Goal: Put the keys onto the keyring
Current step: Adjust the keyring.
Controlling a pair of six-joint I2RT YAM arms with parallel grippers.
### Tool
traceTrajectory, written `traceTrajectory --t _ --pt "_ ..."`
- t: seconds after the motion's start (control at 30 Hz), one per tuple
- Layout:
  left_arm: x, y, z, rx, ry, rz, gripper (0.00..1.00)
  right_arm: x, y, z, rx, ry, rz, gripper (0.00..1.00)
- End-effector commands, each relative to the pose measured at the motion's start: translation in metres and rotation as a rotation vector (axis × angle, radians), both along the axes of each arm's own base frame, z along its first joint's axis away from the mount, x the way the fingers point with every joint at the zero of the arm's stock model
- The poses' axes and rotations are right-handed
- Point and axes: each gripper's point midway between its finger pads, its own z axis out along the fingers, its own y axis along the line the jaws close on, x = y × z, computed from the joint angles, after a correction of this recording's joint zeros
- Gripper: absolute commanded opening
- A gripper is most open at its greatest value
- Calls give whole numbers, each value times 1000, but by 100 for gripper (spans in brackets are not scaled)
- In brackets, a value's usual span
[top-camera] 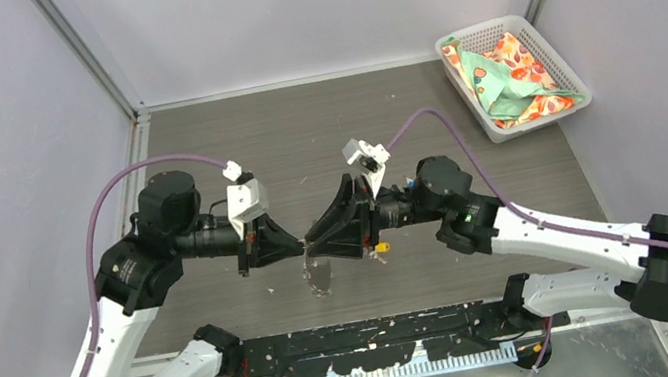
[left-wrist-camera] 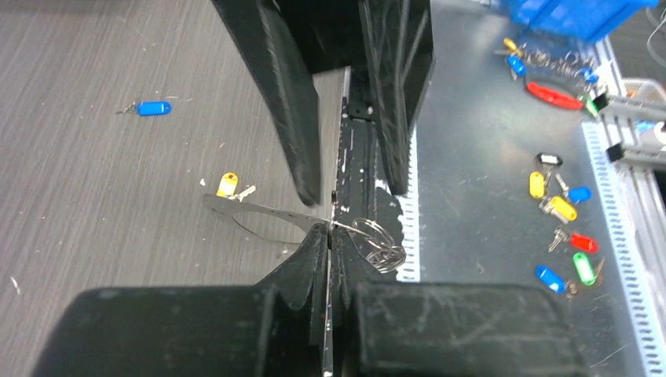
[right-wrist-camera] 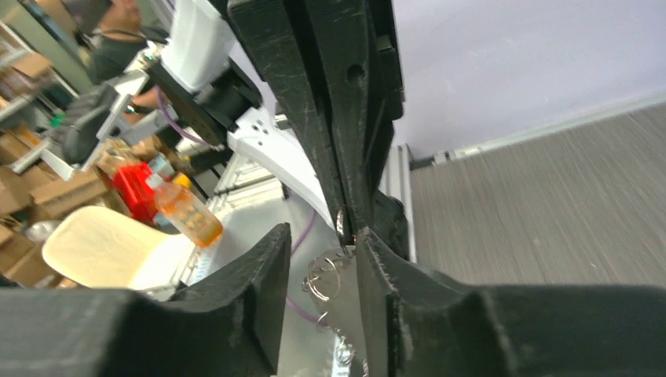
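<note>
My left gripper is shut on the keyring, a thin silvery strip and loop with small wire rings on it; it hangs below the jaws in the top view. My right gripper faces it tip to tip, open, with its fingers on either side of the held part and the rings between them. The yellow-headed key and the blue-headed key lie loose on the table, held by neither gripper.
A white basket with a patterned cloth stands at the back right. A black perforated rail runs along the near edge. Several coloured key tags lie on the metal surface beyond that edge.
</note>
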Motion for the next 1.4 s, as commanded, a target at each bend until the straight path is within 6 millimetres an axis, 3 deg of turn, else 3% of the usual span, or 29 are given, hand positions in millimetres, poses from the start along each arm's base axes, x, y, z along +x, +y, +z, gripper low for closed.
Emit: traceTrajectory --t 0.0,0.13,0.3,0.5,0.93,1.37 --pt "-6 4 -3 35 -72 -68 0 7 -23 7 -171 -106 -22 43" --pt "0 4 -16 98 -47 -81 1 13 -33 -4 -371 -203 -3 47" --pt "3 1 -11 133 -22 -126 1 25 -37 -22 -534 -289 16 48" --pt "5 -3 -5 135 -39 -151 1 28 -24 -15 -499 -324 55 43" --pt "11 -7 -15 170 -12 -141 0 26 -8 4 -412 -317 86 37" --pt "13 -9 -17 177 -14 -135 0 22 5 -1 -401 -264 133 37"
